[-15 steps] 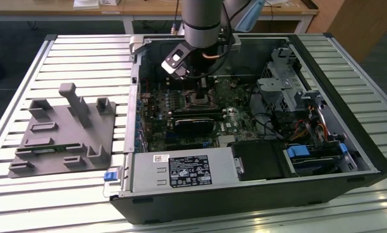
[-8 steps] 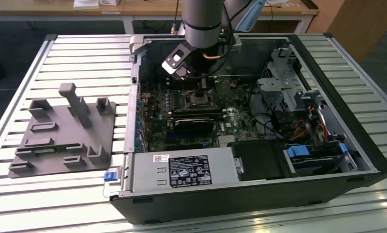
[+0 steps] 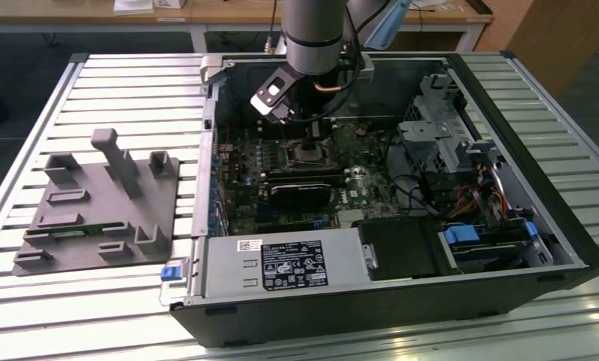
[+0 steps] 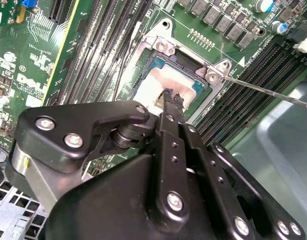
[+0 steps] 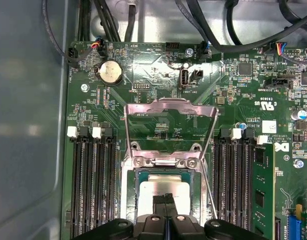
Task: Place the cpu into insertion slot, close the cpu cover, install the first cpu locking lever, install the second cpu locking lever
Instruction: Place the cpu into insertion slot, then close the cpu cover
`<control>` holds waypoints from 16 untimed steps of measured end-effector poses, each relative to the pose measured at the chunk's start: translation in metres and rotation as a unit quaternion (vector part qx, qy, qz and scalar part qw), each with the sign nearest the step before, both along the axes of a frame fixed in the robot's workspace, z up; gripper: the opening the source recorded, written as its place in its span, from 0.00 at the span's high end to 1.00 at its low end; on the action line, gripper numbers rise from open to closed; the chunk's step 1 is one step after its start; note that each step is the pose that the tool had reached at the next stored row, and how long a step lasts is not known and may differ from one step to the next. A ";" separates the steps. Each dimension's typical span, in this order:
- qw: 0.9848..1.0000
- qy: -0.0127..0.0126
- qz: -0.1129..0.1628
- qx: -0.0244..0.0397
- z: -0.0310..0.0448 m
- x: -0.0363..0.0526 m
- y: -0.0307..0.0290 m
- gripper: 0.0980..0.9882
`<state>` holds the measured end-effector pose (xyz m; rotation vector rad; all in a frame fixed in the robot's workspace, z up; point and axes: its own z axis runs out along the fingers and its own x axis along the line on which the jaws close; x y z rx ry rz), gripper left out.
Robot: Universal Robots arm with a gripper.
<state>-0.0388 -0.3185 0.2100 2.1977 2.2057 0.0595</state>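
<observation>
The cpu [image 5: 161, 192] [image 4: 156, 82], a flat square chip with a pale metal top, lies inside the insertion slot [image 5: 127, 192] [image 4: 196, 89] on the green motherboard. My gripper [image 5: 168, 201] [image 4: 172, 95] is shut, its two black fingertips pressed together just over or on the chip's top, with nothing between them. The cpu cover [image 5: 168, 106], a silvery frame with a big window, stands swung open behind the slot. One thin wire locking lever [image 4: 266, 90] [image 5: 209, 190] sticks out free beside the slot. In the exterior view the gripper [image 3: 313, 139] reaches down onto the slot [image 3: 307, 155] inside the open computer case.
Black memory slots [image 5: 88, 180] flank the socket on both sides. A round coin battery [image 5: 109, 73] and cables [image 5: 228, 35] lie beyond the cover. The case walls [image 3: 211, 150], a drive cage [image 3: 440, 128] and a power supply [image 3: 279, 263] surround the board. A grey fixture [image 3: 104, 203] sits outside the case.
</observation>
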 end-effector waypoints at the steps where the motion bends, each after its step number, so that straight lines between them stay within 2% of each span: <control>1: 1.000 0.000 0.000 0.000 0.0000 0.0000 0.0000 0.99; 7: 1.000 0.000 0.000 0.000 0.0011 0.0000 -0.0001 0.99; 16: 1.000 0.000 0.000 0.000 0.0110 0.0000 0.0000 0.99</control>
